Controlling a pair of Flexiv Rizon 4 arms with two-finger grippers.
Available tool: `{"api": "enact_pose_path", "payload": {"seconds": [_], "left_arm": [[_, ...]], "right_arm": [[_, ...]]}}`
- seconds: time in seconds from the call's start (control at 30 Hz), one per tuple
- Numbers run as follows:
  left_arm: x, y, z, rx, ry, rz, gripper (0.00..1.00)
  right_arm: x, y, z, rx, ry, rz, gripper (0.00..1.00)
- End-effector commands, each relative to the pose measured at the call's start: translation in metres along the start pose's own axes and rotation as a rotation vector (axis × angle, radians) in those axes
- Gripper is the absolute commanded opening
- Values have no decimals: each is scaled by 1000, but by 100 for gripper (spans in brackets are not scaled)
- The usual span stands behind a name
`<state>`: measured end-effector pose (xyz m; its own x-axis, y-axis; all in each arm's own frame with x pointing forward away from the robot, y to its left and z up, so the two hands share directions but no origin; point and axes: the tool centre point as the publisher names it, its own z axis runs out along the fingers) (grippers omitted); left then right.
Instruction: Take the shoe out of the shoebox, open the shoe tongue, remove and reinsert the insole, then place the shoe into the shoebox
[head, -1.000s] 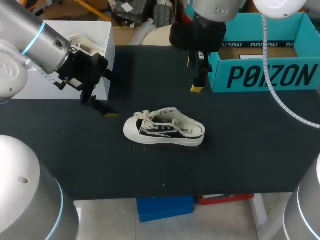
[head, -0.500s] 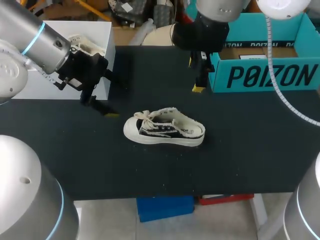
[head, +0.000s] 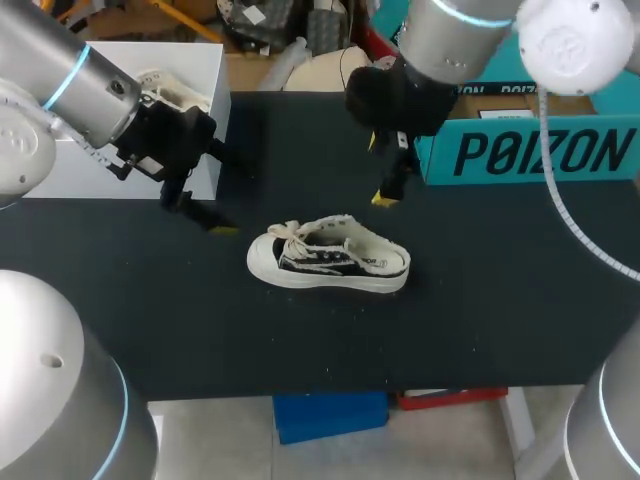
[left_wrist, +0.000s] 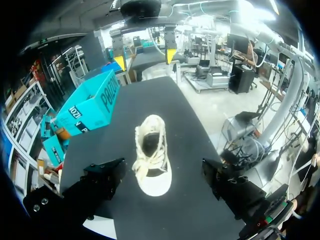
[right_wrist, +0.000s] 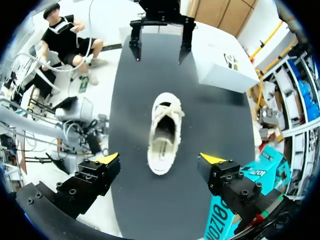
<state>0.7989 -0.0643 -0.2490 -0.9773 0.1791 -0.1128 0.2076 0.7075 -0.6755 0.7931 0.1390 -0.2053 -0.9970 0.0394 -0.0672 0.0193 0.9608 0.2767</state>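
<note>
A white low-top shoe (head: 330, 265) with black side panels lies on its sole in the middle of the black table, toe pointing left, laces loose. My right gripper (head: 385, 175) hangs open above and just behind the shoe's heel end; in its own view the shoe (right_wrist: 165, 132) lies ahead between the open fingers of the right gripper (right_wrist: 160, 160). My left gripper (head: 200, 215) stands open to the left of the toe; in the left wrist view the shoe (left_wrist: 151, 160) sits toe-first ahead of the left gripper (left_wrist: 164, 169). The teal shoebox (head: 530, 150) stands at the back right.
A white box (head: 100, 170) with a pale item inside sits at the back left, close behind my left arm. The black table (head: 500, 320) runs bare in front of and to the right of the shoe. The teal shoebox wall is right beside my right arm.
My right gripper has shifted away from the shoebox, down and toward the shoe's heel. The left arm and the shoe have stayed put.
</note>
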Motion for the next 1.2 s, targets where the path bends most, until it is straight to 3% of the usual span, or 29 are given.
{"api": "enact_pose_path", "payload": {"seconds": [0.03,0.3,0.53,0.9,1.2], "left_arm": [[0,1,1,0,-3,2,100],[0,1,1,0,-3,2,100],[0,1,1,0,-3,2,100],[0,1,1,0,-3,2,100],[0,1,1,0,-3,2,100]], "right_arm": [[15,-32,26,-474,-258,46,100],[-2,-42,68,-706,-254,28,100],[-16,-48,100,-830,-187,0,100],[-15,-59,119,-867,-70,-2,100],[-4,-65,139,-851,-86,28,100]]}}
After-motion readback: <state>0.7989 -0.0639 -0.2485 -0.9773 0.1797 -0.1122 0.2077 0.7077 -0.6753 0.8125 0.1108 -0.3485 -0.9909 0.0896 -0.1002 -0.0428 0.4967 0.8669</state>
